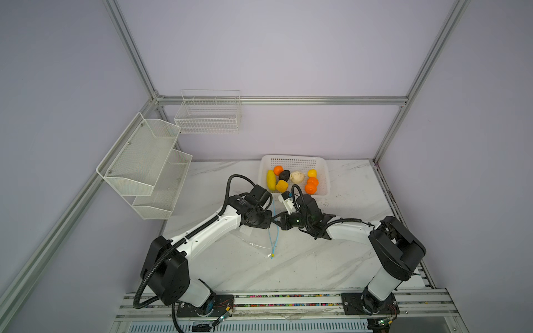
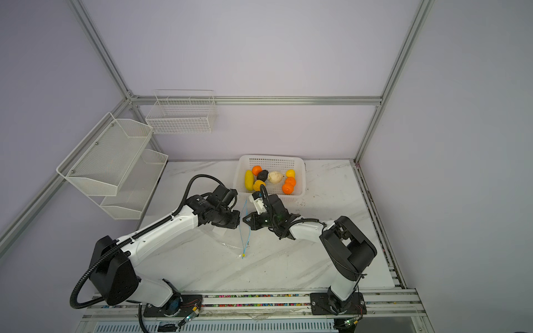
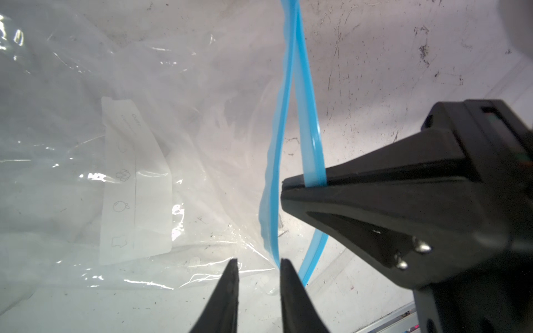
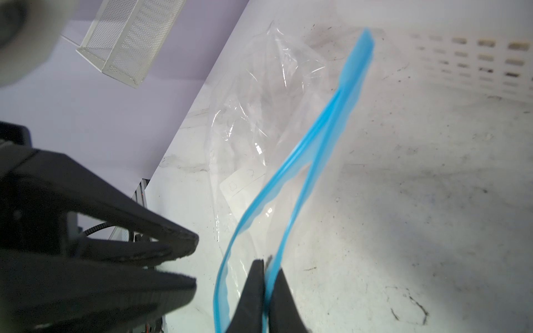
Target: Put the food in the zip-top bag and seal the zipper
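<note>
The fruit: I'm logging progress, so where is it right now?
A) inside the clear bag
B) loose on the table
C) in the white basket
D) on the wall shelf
C: all eight fruit lie in the white basket at the table's back; the clear bag holds none.

Left arm [image 1: 207, 233] and right arm [image 1: 349, 230] stretch inward, tips nearly meeting; left hand [image 3: 258, 263] holds its fingers slightly apart, right hand [image 4: 266, 265] is pinched tight
</note>
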Robot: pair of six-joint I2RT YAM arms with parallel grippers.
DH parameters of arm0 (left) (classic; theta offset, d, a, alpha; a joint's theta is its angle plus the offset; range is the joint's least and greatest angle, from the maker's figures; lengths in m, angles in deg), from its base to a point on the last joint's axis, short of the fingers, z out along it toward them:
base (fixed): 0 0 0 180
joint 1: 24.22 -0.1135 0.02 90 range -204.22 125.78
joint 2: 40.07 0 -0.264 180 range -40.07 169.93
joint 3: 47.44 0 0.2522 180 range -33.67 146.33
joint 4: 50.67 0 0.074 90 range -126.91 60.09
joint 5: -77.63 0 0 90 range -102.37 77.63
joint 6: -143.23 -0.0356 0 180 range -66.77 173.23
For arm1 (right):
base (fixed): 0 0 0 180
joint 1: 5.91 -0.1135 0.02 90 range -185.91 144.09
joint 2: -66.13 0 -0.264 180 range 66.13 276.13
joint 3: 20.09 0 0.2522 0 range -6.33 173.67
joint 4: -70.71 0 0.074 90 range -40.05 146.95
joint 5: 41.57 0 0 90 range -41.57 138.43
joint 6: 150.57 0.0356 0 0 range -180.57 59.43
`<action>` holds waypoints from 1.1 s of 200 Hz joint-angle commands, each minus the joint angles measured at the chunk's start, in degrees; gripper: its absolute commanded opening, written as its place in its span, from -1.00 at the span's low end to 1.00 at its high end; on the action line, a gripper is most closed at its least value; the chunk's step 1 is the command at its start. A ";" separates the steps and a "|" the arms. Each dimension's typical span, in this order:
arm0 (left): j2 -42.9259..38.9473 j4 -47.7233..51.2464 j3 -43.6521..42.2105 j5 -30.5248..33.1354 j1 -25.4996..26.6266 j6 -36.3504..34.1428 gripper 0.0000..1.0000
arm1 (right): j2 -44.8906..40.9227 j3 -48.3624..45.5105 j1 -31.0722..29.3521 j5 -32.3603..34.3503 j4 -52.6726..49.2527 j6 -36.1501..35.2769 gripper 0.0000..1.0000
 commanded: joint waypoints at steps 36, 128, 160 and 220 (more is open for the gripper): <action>-3.29 -4.37 -4.21 -1.67 0.16 -0.34 -0.19 | -0.95 1.18 -0.01 -0.51 0.13 -0.34 -0.82; 2.62 -4.97 -4.13 2.35 0.86 -0.25 -0.20 | -1.03 1.90 -0.01 -0.81 -0.05 0.03 -0.82; 2.69 -4.34 -4.65 3.19 0.88 -0.41 -0.45 | -0.58 2.05 -0.01 -0.62 -0.30 -0.19 -0.82; -1.04 1.41 -2.45 6.85 0.96 -0.67 -0.99 | 1.23 5.18 -0.01 1.12 -4.73 -0.98 -0.82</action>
